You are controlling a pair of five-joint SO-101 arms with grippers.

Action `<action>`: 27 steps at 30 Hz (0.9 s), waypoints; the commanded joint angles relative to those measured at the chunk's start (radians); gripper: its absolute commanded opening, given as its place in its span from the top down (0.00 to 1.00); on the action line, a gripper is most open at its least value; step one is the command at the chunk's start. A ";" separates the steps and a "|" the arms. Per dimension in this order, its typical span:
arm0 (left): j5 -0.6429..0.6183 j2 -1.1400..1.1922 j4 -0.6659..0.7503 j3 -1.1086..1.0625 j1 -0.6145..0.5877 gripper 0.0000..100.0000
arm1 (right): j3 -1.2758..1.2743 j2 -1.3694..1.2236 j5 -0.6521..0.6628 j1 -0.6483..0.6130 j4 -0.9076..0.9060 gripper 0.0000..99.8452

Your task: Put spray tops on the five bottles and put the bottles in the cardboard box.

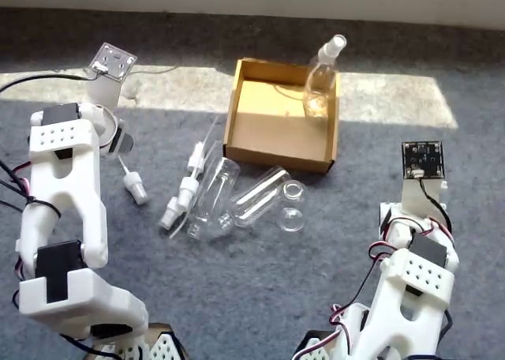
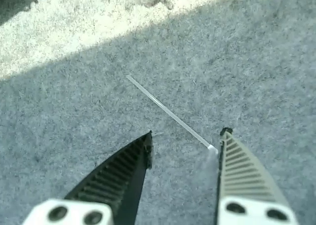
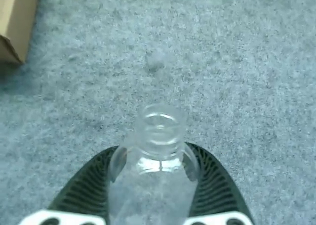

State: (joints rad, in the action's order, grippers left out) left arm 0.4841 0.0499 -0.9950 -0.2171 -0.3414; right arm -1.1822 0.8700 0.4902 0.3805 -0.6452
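- The cardboard box (image 1: 276,156) stands open on the table (image 1: 260,289). A capped bottle (image 1: 322,80) stands upright in the box's far corner, on the right arm's side. Judgement: one of the five is finished.
- Just in front of the box's near wall, loose bottles (image 1: 215,188) lie on their sides without tops. Three spray tops (image 1: 188,185) lie beside them, on the side toward the left arm.
- A single spray top (image 1: 136,189) lies well apart from the box, farther toward the left arm.
- Left claw (image 2: 186,134): jaws apart and empty, low over the table. A thin dip tube (image 2: 165,109) runs between them, and its end is at the pale jaw's tip; I cannot tell whether they touch. Judgement: the straddling posture suits picking up this top.
- Right claw (image 3: 155,161): clamped on the body of an open bottle (image 3: 159,131) below the shoulder, with the neck projecting beyond the jaws. A corner of the box (image 3: 15,27) is near. I cannot tell whether the bottle rests on the table. Judgement: it is gripped low so that the mouth stays free to receive a top.
- Step in hand, as judged: fetching a top for the held bottle.
- Risks, as judged: the tube is thin and may bend or slip, and the smooth bottle may turn in the clamp.
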 commanded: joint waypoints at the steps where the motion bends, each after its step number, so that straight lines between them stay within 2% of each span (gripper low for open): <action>1: -0.164 0.059 0.080 -0.004 -0.008 0.79 | 0.008 0.028 0.005 0.004 -0.007 1.00; 6: -0.178 0.206 0.140 0.005 -0.018 0.79 | 0.008 0.028 0.009 0.010 -0.007 1.00; 9: -0.169 0.228 0.140 -0.002 -0.074 0.79 | 0.008 0.028 0.009 0.010 -0.007 1.00; 14: -0.040 0.226 0.137 -0.054 -0.162 0.79 | 0.008 0.028 0.009 0.008 -0.007 1.00; 21: 0.014 0.202 -0.038 -0.074 -0.262 0.79 | 0.008 0.028 0.009 0.008 -0.007 1.00; 23: -0.040 0.153 -0.081 -0.079 -0.265 0.79 | 0.008 0.028 0.006 0.004 -0.007 1.00; 27: -0.299 0.044 -0.196 -0.076 -0.225 0.79 | 0.008 0.028 0.003 0.002 -0.007 1.00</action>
State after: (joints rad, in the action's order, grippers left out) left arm 0.4043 0.2186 -1.0886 -0.2984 -0.5869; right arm -1.1822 0.8700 0.4902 0.3805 -0.6467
